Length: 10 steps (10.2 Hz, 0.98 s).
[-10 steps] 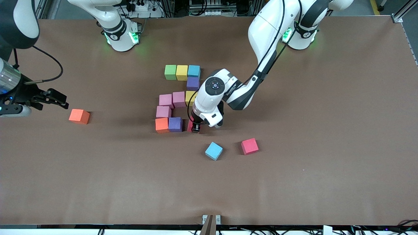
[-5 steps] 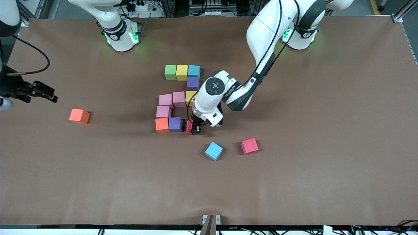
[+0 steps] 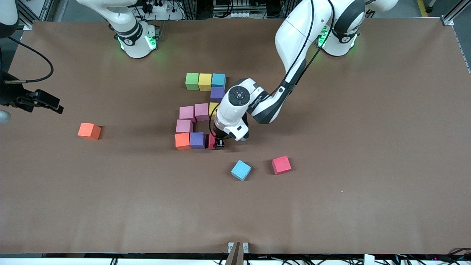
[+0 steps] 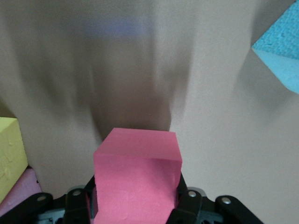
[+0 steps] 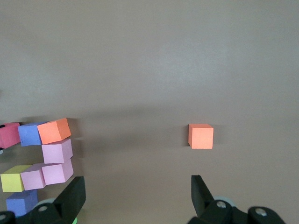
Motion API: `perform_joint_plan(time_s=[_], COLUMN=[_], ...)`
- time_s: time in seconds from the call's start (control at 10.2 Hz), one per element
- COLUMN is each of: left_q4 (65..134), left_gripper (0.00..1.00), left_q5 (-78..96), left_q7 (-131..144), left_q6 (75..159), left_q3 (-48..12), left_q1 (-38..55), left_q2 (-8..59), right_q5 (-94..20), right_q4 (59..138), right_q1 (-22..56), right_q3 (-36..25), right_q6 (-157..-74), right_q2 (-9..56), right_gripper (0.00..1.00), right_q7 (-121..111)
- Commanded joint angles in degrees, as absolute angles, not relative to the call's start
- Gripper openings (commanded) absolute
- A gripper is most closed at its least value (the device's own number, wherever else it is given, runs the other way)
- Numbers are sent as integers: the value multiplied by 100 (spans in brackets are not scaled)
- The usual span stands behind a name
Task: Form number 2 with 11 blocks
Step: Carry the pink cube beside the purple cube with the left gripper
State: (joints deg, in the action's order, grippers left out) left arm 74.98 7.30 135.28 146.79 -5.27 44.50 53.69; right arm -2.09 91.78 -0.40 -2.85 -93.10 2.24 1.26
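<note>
Showing clamped red block (image 4: 135, 179), partly hidden frontally.

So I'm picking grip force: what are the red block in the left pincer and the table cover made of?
Red block: apparently foam, matte, with a fine porous face and soft edges. Table cover: looks like matte brown paper or felt; hard to tell.

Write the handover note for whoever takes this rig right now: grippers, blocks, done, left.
Left gripper: shut on the red foam cube, at the purple cube's side in the digit's nearest row.
Right gripper: open, waiting at the right arm's end, above the table edge.
Done: ten cubes of the number 2 laid; the red one is the eleventh.
Left: release the red cube flush, withdraw.
Spare: loose orange cube, light blue cube, second red cube.
</note>
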Motion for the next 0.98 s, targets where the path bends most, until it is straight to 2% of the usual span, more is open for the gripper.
perform_joint_plan(time_s=[0.0,0.88], left_q4=[7321,7321], left_gripper=[0,1], left_q5=[861,853], left_q7=[13675,13711], left_q6=[14871,14968], left_q3=[-466,-448], left_q1=[4570,4667], left_q2=[5528,5634], right_q5=[-79,-79], right_q4=[8983,8965], right_q1=[-18,105], right_q3=[-229,-220], right_q6=[-9185,-9193], right_q2=[325,396], right_gripper=[100,100], right_q7=[149,193])
